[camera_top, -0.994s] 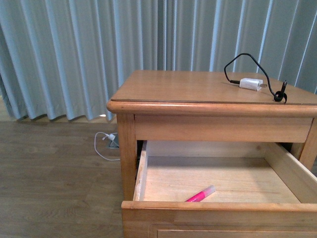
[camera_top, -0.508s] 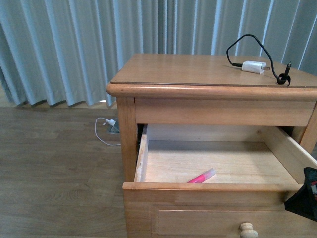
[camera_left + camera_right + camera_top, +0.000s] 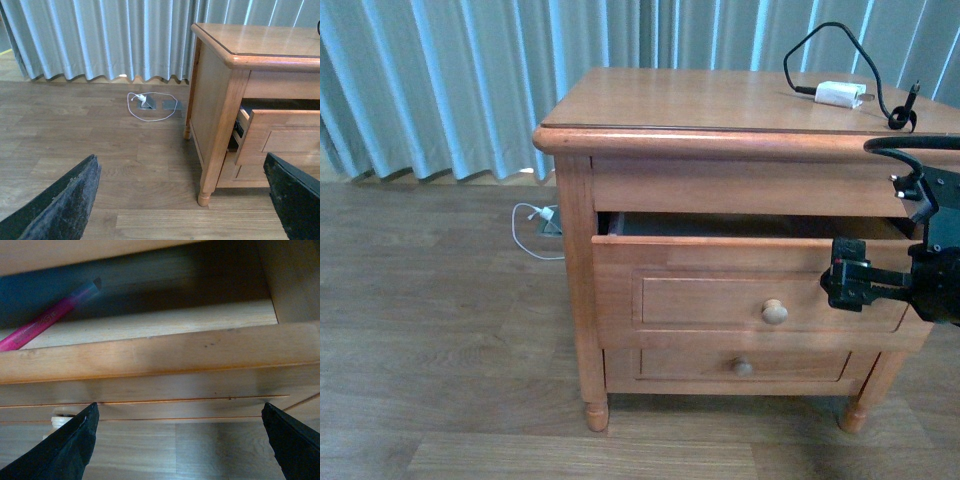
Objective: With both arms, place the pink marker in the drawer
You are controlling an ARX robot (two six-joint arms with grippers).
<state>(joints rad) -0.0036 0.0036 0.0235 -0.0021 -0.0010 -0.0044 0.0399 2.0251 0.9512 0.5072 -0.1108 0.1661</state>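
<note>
Nearly shut now, the honey-coloured wooden upper drawer (image 3: 750, 290) hides the hot-pink cylindrical marker (image 3: 45, 320); right fingers (image 3: 75, 450) and left fingers (image 3: 65, 205) are spread, empty.

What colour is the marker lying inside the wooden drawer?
Hot pink. The slim cylindrical marker shows best in the right wrist view, lying in the honey-coloured wooden drawer.

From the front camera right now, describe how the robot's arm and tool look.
Only the right arm shows there: black, blocky, with a looping black cable above it and a small white connector. Its right tool is black and squarish. In both wrist views the fingers are flat, matte black and wedge-shaped.
</note>
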